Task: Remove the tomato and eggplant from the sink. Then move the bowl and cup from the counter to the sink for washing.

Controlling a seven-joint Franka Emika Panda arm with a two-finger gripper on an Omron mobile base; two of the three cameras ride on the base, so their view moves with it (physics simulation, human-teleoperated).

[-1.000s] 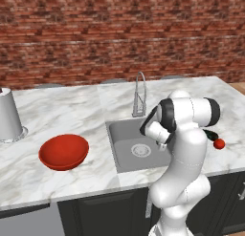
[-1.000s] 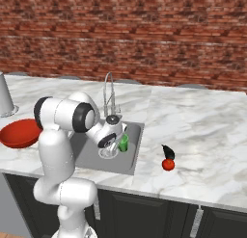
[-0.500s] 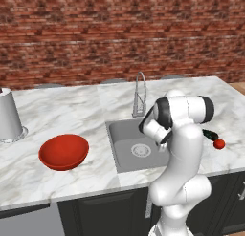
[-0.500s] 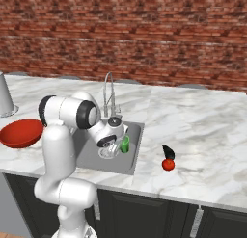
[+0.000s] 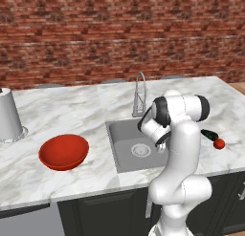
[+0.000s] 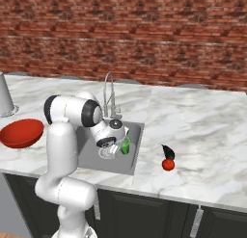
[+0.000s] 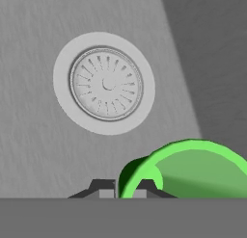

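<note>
Red brick wall (image 5: 95, 34) runs behind everything. Grey metal canister (image 5: 8, 116) stands upright at far left on a round base, well apart from the rest. Dark cabinets (image 6: 159, 218) below, with pale vertical handles (image 6: 195, 222).

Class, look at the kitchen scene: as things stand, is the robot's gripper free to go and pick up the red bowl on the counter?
Probably not yet. The gripper is shut on the green cup over the sink. Nothing stands around the bowl; the cup must be released first.
</note>
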